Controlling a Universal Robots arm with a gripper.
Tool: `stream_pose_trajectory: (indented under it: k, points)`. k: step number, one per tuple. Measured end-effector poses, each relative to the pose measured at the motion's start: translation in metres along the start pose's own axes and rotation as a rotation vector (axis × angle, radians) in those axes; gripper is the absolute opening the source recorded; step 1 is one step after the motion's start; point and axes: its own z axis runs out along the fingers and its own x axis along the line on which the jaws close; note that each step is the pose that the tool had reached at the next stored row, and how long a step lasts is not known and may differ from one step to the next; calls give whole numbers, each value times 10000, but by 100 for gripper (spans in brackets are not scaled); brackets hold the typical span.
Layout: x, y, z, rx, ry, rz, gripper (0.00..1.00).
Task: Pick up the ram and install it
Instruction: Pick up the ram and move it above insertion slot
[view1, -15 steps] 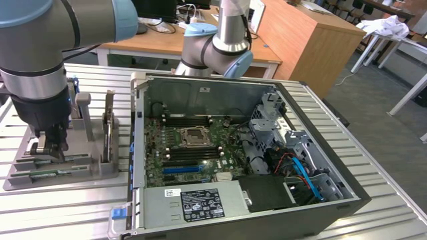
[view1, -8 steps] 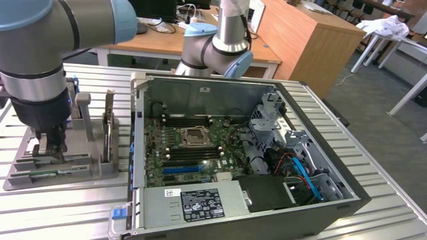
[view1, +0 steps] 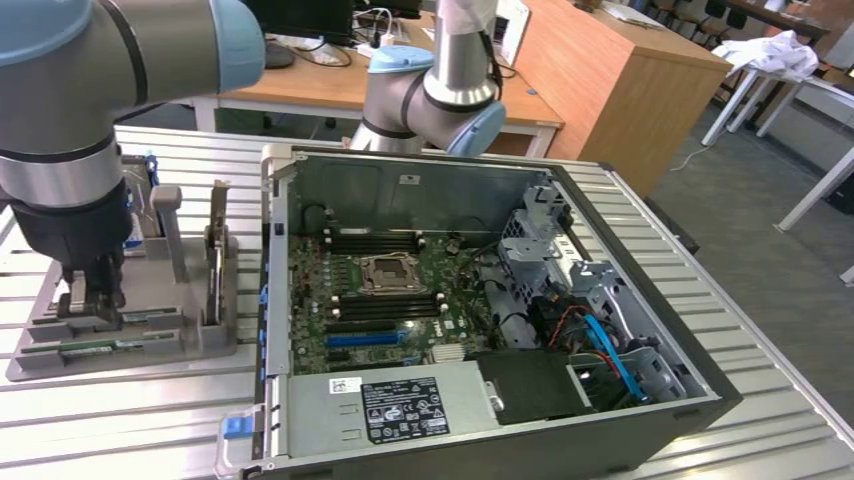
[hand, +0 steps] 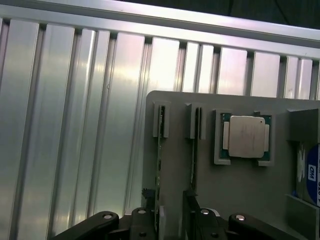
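Observation:
Two green ram sticks stand on edge in slots of a grey holder tray (hand: 175, 105). One ram stick (hand: 159, 165) runs between my gripper's fingers, the other (hand: 194, 155) lies just beside it. My gripper (hand: 167, 222) is open, its black fingers (hand: 142, 222) straddling the first stick without closing on it. In the exterior view the gripper (view1: 88, 298) hangs low over the tray (view1: 200, 340) at that view's left, with a green ram edge (view1: 94, 346) showing below it. The open computer case (view1: 641, 330) lies beside the tray, its motherboard (view1: 380, 290) facing up.
A square silver processor chip (hand: 246, 137) sits in a tray pocket, and a hard drive with a blue label (hand: 312, 172) lies past it. The ribbed aluminium table (hand: 75, 125) surrounds the tray. A second robot arm (view1: 434, 95) stands behind the case. Wooden desks lie further back.

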Motion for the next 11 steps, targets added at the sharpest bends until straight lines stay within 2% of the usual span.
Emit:
stream_pose_trajectory:
  k: [11]
  points:
    - [52, 4, 114, -7, 9, -215, 36]
